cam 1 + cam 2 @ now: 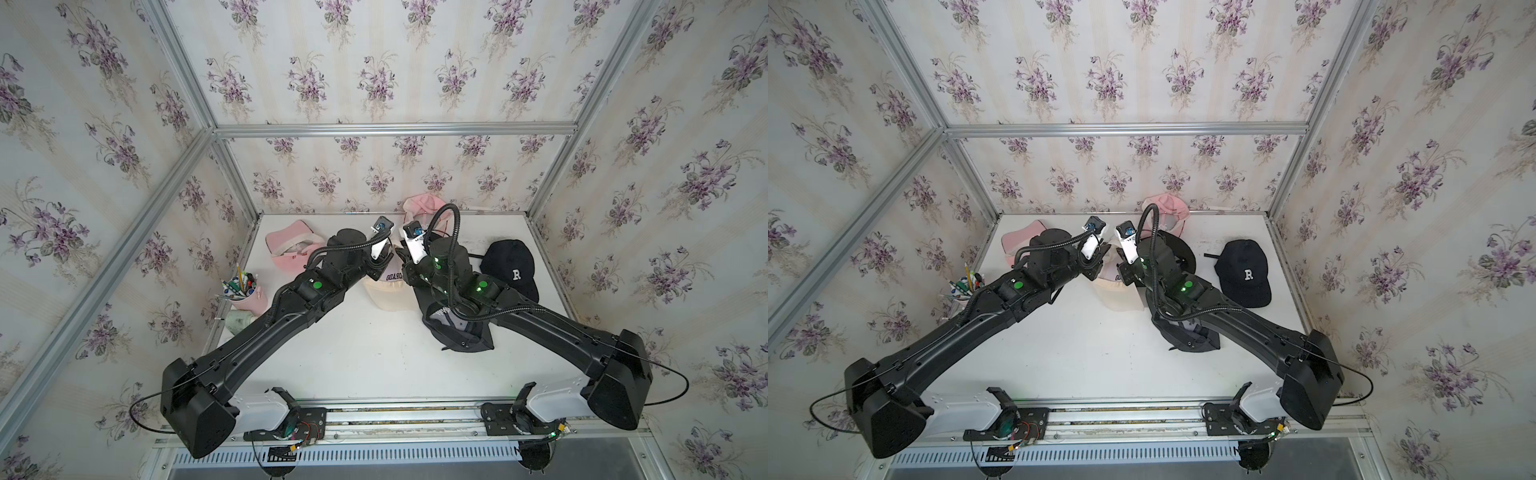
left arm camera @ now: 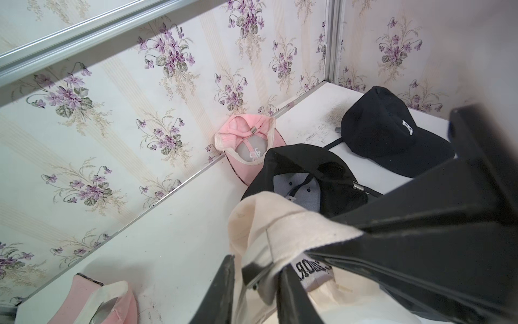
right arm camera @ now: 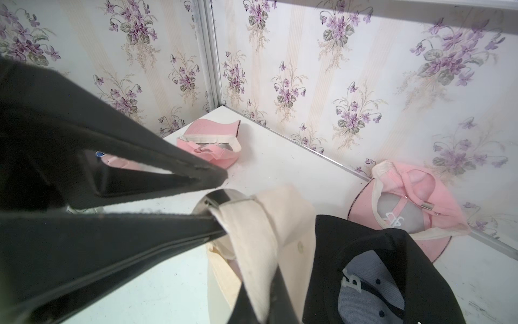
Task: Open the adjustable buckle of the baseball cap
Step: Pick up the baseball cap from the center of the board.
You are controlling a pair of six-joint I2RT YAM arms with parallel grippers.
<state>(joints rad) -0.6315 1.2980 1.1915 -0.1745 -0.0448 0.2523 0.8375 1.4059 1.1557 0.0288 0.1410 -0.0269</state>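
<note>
Cream cap point(image 1: 384, 293): crown largely covered by left arm point(image 1: 291, 316) and right arm point(image 1: 519, 320) in both top views; lettering read only in part.
Buckle point(image 3: 208, 200): mostly masked by strap point(image 3: 252, 238) and left gripper; perhaps metal.
Pink cap point(image 2: 112, 305), left wrist view: cut off by the picture's edge.
Pen cup point(image 1: 249, 300): partly covered by the left arm.

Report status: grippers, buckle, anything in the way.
Right gripper shut on strap of cream cap. Left gripper partly open, closing at buckle. Strap threaded through, buckle not yet open. Black cap close beside.
</note>
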